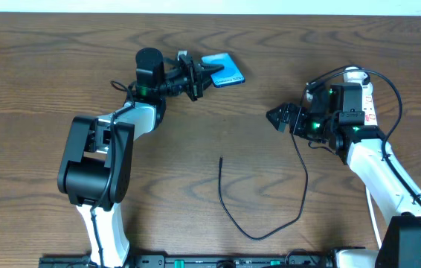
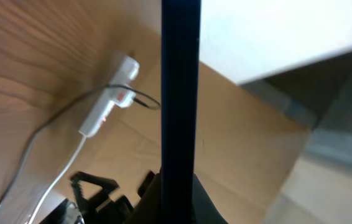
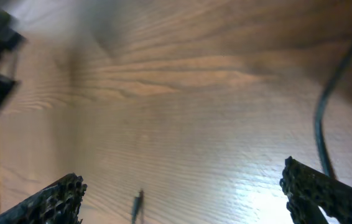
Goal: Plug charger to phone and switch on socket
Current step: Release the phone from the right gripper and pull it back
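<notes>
The left arm (image 1: 95, 160) is wearing glossy white shells between boxy black joints, with a round black cap (image 1: 149, 61) near its wrist. The right arm (image 1: 370, 160) is showing the same white and black (thin black cables (image 1: 389, 85) are looping off its wrist). Small green lights (image 1: 315, 126) are glowing on both. The right tool (image 1: 276, 117) is looking black, its fingertips (image 3: 55, 199) rough and knobbly.
</notes>
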You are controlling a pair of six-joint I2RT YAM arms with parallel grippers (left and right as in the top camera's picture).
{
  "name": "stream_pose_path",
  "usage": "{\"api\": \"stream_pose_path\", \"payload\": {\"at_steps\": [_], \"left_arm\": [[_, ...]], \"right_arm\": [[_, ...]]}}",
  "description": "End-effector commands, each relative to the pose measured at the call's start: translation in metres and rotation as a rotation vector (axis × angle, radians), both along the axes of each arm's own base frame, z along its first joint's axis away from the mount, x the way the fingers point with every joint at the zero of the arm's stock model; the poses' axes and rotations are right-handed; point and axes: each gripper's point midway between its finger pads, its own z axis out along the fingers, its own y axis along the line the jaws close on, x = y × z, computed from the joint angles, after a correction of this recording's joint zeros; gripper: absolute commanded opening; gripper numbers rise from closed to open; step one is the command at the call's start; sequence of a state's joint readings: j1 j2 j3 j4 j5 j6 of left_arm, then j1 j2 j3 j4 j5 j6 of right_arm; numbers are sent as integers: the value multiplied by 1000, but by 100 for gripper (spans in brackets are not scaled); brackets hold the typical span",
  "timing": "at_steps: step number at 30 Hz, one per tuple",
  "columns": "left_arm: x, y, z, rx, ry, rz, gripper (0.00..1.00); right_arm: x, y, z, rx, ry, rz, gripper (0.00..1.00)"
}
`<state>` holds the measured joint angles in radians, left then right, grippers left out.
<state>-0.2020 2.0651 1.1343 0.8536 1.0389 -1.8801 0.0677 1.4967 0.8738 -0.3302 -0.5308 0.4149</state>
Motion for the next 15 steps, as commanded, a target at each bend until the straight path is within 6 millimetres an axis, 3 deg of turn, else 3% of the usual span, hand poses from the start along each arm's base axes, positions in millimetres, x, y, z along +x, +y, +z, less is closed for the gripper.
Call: {"api": "stream_pose_path", "payload": {"at_steps": [1, 15], "left_arm": [[-7, -3, 37, -43, -129, -84, 7], [-13, -4, 40, -48, -148, -116, 7]], "right_arm": [[-1, -5, 2, -41, -19, 2, 99], [-7, -5, -2, -42, 15, 4, 99]]}}
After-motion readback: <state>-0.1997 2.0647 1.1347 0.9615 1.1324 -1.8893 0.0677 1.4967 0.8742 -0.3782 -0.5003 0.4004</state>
